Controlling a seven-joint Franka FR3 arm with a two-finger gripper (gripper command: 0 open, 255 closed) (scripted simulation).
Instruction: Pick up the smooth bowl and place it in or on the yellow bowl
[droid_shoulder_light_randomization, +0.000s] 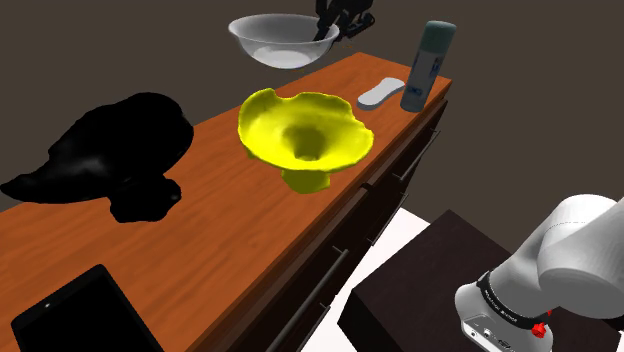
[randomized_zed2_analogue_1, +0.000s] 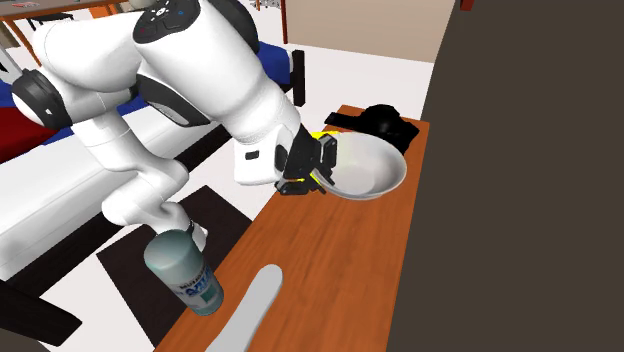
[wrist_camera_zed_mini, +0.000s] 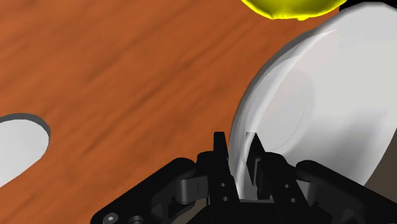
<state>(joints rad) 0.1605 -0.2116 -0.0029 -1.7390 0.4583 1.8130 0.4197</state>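
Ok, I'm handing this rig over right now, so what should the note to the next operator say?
The gripper is shut on the rim of the pale smooth bowl.
The pale smooth bowl hangs in the air above the brown wooden top.
The yellow wavy-rimmed bowl stands empty on that top.
Done: grasp and lift.
Left: carry it over the yellow wavy-rimmed bowl, lower it and release.
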